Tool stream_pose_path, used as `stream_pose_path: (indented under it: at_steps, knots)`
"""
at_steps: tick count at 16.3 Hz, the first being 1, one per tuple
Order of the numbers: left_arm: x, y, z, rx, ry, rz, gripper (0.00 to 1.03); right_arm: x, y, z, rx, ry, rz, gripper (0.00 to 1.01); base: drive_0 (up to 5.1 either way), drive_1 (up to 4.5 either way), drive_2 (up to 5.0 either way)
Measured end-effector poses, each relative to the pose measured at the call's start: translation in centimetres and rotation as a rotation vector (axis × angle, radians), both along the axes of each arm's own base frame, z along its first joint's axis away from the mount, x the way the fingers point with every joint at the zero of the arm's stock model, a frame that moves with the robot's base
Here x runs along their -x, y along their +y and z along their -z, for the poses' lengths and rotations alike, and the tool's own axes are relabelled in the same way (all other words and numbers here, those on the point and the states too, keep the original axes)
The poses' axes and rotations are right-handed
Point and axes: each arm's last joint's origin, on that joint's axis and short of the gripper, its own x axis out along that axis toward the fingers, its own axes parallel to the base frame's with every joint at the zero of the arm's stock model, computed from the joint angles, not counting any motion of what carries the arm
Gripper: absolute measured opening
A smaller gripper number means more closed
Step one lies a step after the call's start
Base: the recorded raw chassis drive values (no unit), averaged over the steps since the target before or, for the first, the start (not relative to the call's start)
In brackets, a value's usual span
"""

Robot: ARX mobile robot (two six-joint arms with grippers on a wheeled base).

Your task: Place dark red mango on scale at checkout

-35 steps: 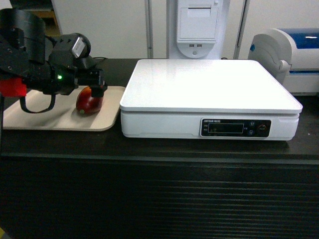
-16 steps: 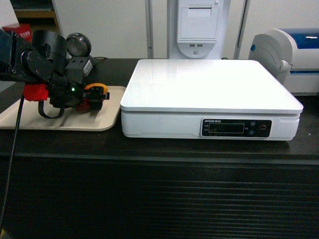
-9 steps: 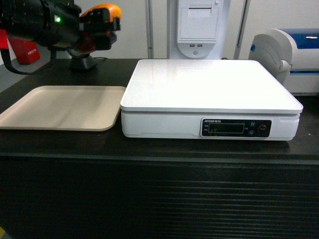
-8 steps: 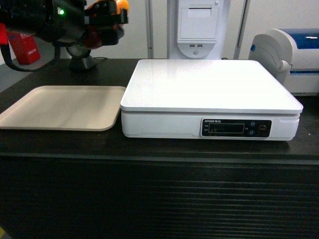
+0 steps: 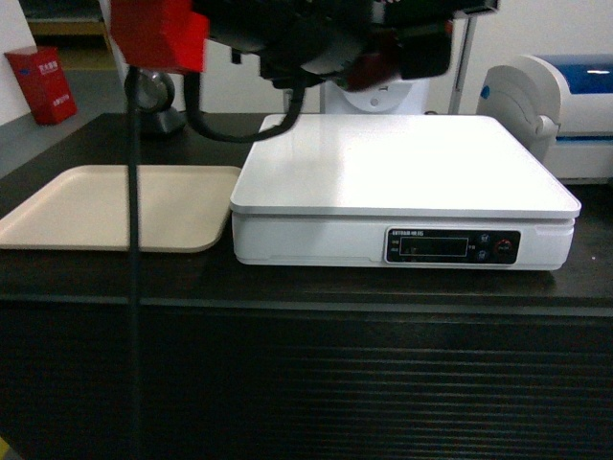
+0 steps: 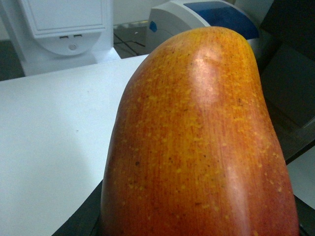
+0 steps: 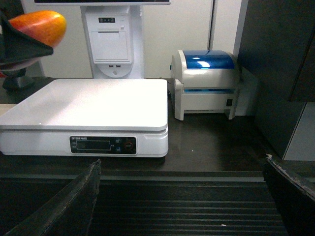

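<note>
**Mango held above the scale**

We hold the glossy red-and-orange mango (image 6: 197, 142) in our left gripper (image 5: 402, 43), jaws pinching it, raised above the flat white rectangular scale (image 5: 402, 163) on the dark ribbed-front checkout surface (image 5: 306, 383). The fruit is clear of the platform. A flat beige tray (image 5: 115, 206) lies just beside the scale. Our right gripper (image 7: 182, 196) hangs low before the surface, jaws spread.

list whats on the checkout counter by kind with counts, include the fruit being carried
mango: 1, held in the left gripper above the scale
scale: 1
beige tray: 1
white and blue printer: 1
white receipt terminal: 1
black stand: 1
total: 6
</note>
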Motion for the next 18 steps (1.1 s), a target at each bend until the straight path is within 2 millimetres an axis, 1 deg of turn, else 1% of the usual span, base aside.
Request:
stream_pose_path:
  at_steps: [1,4,6,9,11,13,15,18]
  knots:
    - [-0.1,-1.3,0.4,-0.005,0.018,0.019,0.59,0.0,0.0,0.0,0.000,0.000,0.000,0.98,0.0,0.00,0.0]
    - [-0.7,-4.1,1.3,-0.013,0.067,0.048,0.59,0.0,0.0,0.0,0.000,0.000,0.000,0.98,0.0,0.00,0.0]
    - [-1.8,-5.5,1.8,-0.006,0.109,0.046,0.59,0.0,0.0,0.0,0.000,0.000,0.000,0.98,0.0,0.00,0.0]
    - [-4.1,-7.3,3.9,-0.010,0.223,0.013,0.59,0.0,0.0,0.0,0.000,0.000,0.000,0.98,0.0,0.00,0.0]
    - [-5.7,-8.1,5.1,-0.014,0.294,-0.046,0.59,0.0,0.0,0.0,0.000,0.000,0.000,0.98,0.0,0.00,0.0]
    - [-7.2,-8.6,5.7,-0.010,0.334,-0.104,0.59,0.0,0.0,0.0,0.000,0.000,0.000,0.98,0.0,0.00,0.0]
    - [-8.5,-8.9,5.4,0.007,0.356,-0.166,0.59,0.0,0.0,0.0,0.000,0.000,0.000,0.98,0.0,0.00,0.0]
    - [-9.6,-8.8,5.1,0.008,0.355,-0.268,0.59,0.0,0.0,0.0,0.000,0.000,0.000,0.98,0.0,0.00,0.0]
